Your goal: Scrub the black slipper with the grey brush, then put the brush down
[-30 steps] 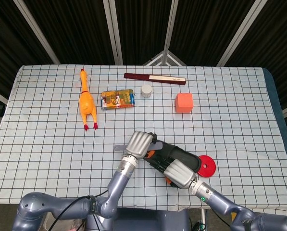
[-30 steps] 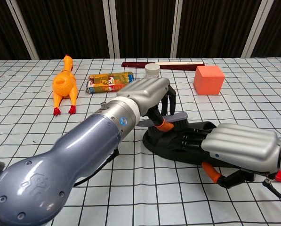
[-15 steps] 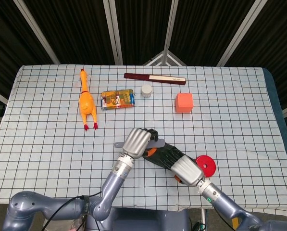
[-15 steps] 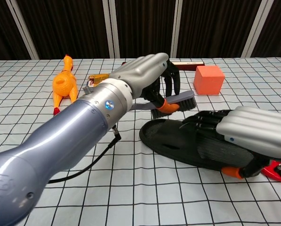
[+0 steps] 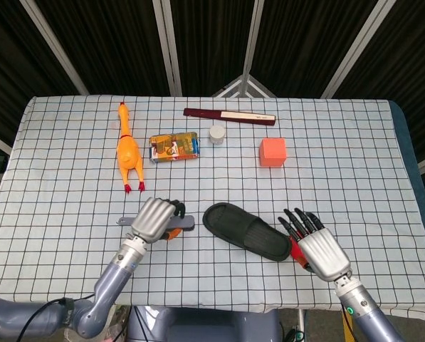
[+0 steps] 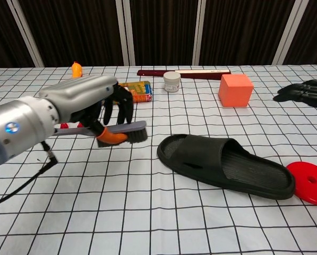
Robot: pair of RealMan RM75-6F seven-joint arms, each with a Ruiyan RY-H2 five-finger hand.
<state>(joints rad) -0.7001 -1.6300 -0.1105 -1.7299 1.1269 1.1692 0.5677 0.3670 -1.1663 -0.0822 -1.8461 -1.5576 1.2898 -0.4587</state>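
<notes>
Left hand [image 5: 152, 219] grips the grey plastic brush [image 6: 127, 132] by its bristled head, fingers curled round it, bristles pointing down, held left of the black rubber slipper [image 5: 245, 231] and apart from it. Slipper lies flat, sole down, on the checked white tablecloth [image 5: 70, 178], near the front edge, nothing touching it. Right hand [image 5: 320, 251] is to the slipper's right, fingers spread and straight, holding nothing. A flat red disc [image 6: 308, 182] sits just beside the slipper's heel end; in the head view the right hand mostly covers it. Further back, well apart from the slipper: orange foam cube [image 5: 273, 152], small white jar [image 5: 217, 134], dark red long box [image 5: 230, 116], printed yellow packet [image 5: 174, 147], yellow rubber chicken [image 5: 127, 151]. In the chest view the left hand blocks most of the chicken and part of the packet.
</notes>
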